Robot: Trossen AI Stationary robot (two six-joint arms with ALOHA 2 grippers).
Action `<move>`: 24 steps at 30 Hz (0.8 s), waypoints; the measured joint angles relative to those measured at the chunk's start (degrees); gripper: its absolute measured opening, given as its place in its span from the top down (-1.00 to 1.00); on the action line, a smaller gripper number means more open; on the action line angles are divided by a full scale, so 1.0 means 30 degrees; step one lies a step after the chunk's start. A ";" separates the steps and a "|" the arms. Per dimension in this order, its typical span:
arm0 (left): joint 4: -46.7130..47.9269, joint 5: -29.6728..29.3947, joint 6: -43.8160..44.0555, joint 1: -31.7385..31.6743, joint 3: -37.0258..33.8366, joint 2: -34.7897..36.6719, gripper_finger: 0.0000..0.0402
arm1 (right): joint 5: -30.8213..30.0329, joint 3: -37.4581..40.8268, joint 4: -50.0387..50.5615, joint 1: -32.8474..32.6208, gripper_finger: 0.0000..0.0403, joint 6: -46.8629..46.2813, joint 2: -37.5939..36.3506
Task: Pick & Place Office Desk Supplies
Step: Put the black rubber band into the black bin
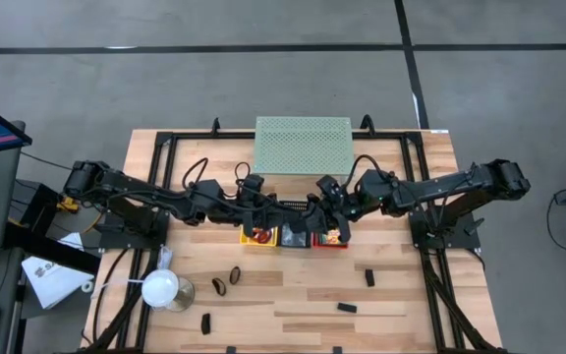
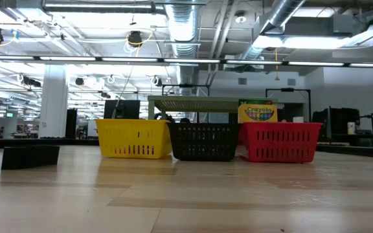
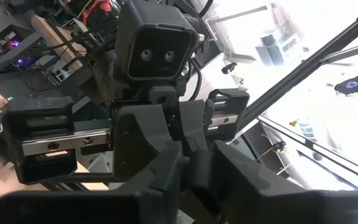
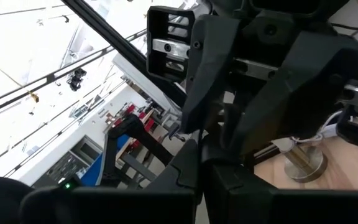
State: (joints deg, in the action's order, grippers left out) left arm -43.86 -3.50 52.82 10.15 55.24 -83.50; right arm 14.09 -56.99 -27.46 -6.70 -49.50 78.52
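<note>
Both arms meet above the middle of the table, over a row of three baskets: yellow (image 2: 133,138), black (image 2: 203,141) and red (image 2: 279,142). A yellow-green crayon box (image 2: 259,113) stands upright in the red basket. My left gripper (image 1: 298,211) and my right gripper (image 1: 315,210) face each other tip to tip, high over the black basket (image 1: 293,239). Each wrist view is filled by the other arm's gripper, and I see no item between them. Black clips (image 1: 369,277) and dark ring bands (image 1: 220,286) lie loose on the near half of the table. My right gripper (image 4: 197,169) stands shut, roughly level, with its tips against the front of my left gripper (image 4: 225,124). The dark gripper bodies hide the meeting place, so I cannot tell whether it touches the other gripper or holds something.
A pale green mesh shelf (image 1: 303,145) stands at the far edge behind the baskets. A white round-headed lamp (image 1: 162,287) stands at the near left. More black clips (image 1: 347,308) (image 1: 205,322) lie near the front, one of them close to the low camera (image 2: 30,156).
</note>
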 joint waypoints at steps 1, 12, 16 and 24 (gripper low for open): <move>0.0000 -0.0046 0.0000 0.0000 0.0000 0.0000 0.65 | -0.0124 0.0000 0.0004 0.0000 1.00 0.0000 0.0000; -0.0015 -0.0097 -0.0098 -0.0004 0.0000 0.0000 0.98 | -0.0796 0.0000 0.0020 -0.0007 0.96 -0.0462 0.0000; 0.0000 -0.0125 -0.0173 0.0000 0.0000 0.0000 0.98 | -0.1115 0.0000 0.0615 -0.0007 0.81 -0.1006 -0.0015; -0.0022 -0.0744 -0.1287 0.0015 -0.0007 0.0000 0.98 | -0.2450 0.0000 0.2570 -0.0248 0.51 -0.1357 -0.0015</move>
State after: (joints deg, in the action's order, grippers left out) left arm -43.92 -5.74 48.96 10.20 55.22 -83.50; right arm 6.74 -56.99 -19.75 -7.44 -53.57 78.48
